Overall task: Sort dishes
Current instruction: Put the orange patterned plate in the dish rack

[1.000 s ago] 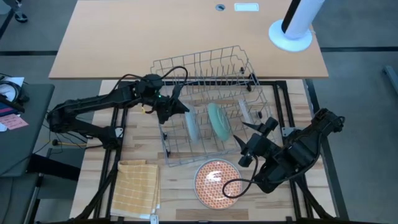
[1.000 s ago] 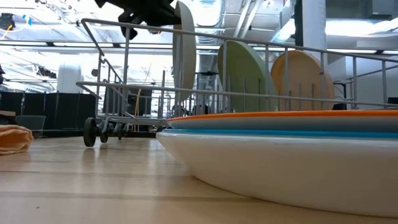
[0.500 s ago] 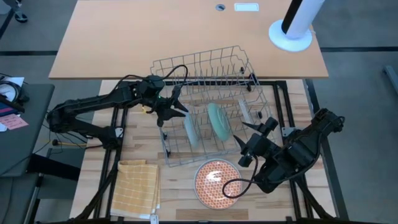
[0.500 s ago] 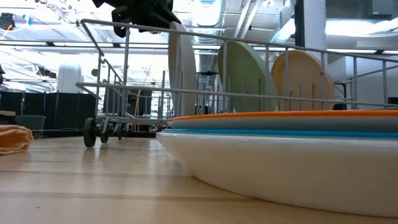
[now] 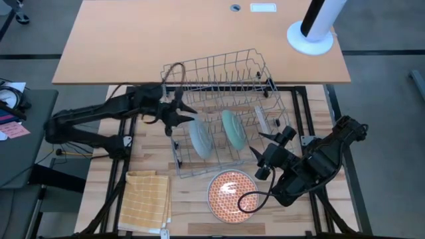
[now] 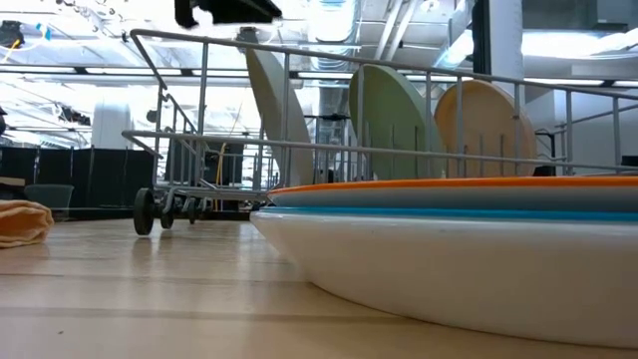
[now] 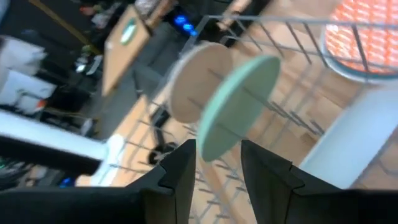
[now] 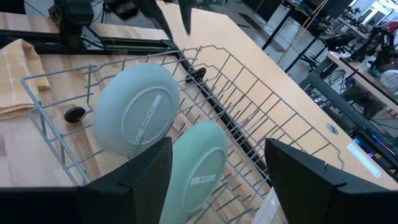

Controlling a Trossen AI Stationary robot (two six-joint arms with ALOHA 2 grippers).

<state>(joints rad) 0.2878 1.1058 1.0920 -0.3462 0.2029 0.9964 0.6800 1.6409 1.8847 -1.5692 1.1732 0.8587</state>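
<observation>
With my left gripper (image 5: 188, 113) open beside the leaning plate (image 5: 200, 139), I judge it stiff, slick, breakable: pinch its rim.

We see the left pincer (image 5: 188, 114) drawn back from the pale plate (image 5: 200, 139) it held upright in the wire rack (image 5: 226, 99) 1 second ago; it now hangs apart from the plate's rim, nearer the rack's left wall, its fingers (image 7: 177, 180) spread with nothing between them. Freed, the pale plate (image 6: 274, 110) has tipped over from upright and now leans at a slant in its slot toward the rack's left side, its underside (image 8: 138, 116) turned up and toward the green plate.
</observation>
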